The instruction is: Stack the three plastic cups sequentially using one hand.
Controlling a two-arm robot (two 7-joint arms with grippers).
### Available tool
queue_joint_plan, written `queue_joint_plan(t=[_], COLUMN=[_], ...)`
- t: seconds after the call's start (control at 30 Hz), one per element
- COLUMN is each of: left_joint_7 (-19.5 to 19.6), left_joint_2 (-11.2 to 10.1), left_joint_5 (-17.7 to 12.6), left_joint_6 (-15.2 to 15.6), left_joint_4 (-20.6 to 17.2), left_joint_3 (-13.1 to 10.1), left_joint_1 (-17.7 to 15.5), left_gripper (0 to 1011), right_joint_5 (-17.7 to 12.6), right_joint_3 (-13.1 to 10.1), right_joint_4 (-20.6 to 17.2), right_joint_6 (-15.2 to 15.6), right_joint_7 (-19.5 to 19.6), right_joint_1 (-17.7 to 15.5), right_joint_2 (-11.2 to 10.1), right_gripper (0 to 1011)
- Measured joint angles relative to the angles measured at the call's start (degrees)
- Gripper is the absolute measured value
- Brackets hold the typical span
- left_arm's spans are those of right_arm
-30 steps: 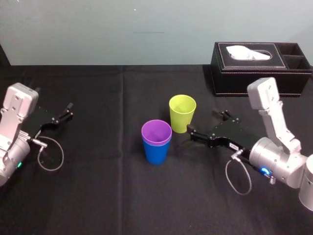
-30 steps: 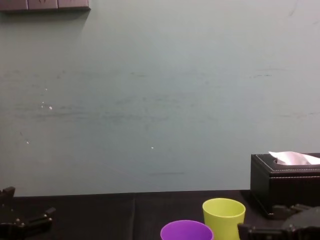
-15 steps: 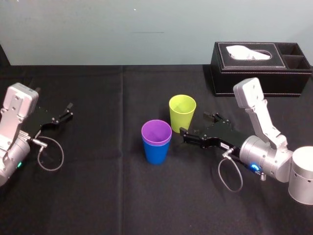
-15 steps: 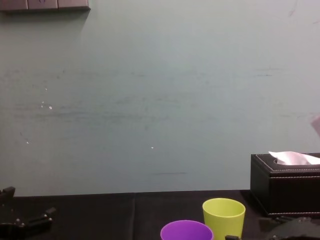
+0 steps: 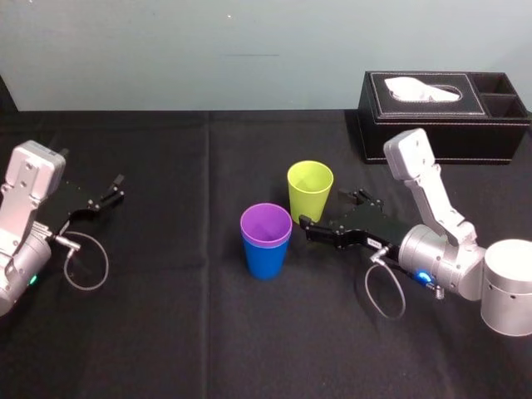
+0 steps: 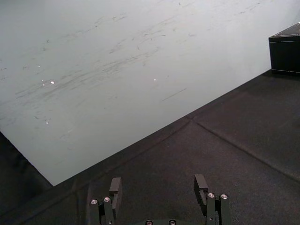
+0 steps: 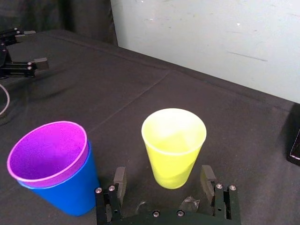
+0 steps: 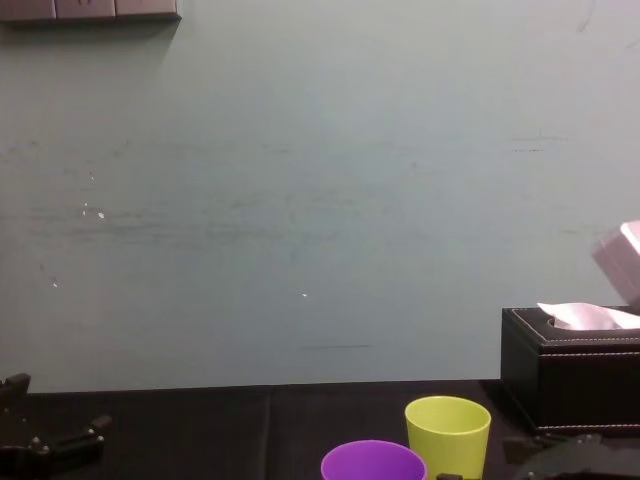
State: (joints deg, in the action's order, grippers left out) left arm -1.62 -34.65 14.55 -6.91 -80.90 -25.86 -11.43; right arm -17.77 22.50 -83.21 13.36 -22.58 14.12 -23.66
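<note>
**Right gripper (image 5: 330, 209) slides in on yellow-green tapered plastic cup (image 5: 310, 191)**

Over the last second the right gripper has travelled toward 9 o'clock across the black cloth-covered table (image 5: 166, 332), and it now sits at the cup's 4 o'clock side. Its two black fingers (image 7: 206, 178) are spread wide. In the right wrist view the cup's base stands between the fingertips. Contact cannot be made out, and the fingers are not pressed against the cup.

The yellow-green cup stands upright, mouth up, near the middle of the table. Just beside it, at its 7 o'clock, the purple plastic cup (image 5: 266, 223) sits nested inside the blue plastic cup (image 5: 266, 258), with only the purple rim showing above the blue wall. That pair has not shifted, and it stands just apart from the yellow-green cup.

A black stitched tissue box (image 5: 416, 116), with white tissue at its slot, stands at the table's 1 o'clock edge against the pale wall.

The left gripper (image 5: 116, 189) is parked at the table's 9 o'clock, well apart from the cups, with its fingers spread and nothing between them.
</note>
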Motion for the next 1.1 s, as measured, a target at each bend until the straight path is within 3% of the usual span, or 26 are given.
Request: queue_joint_plan(t=[1.1], left_joint_7=[0.0], left_joint_2=[0.0], left_joint_5=[0.0], left_joint_6=[0.0], left_joint_4=[0.0], left_joint_3=[0.0], left_joint_1=[0.0], left_gripper=[1011], right_joint_5=[1.33], right_joint_3=[2.49], right_joint_4=[5.82], right_joint_6=[-0.53], right_joint_7=[-2.07], right_joint_1=[6.14], right_joint_2=[2.19], right_gripper=[1003])
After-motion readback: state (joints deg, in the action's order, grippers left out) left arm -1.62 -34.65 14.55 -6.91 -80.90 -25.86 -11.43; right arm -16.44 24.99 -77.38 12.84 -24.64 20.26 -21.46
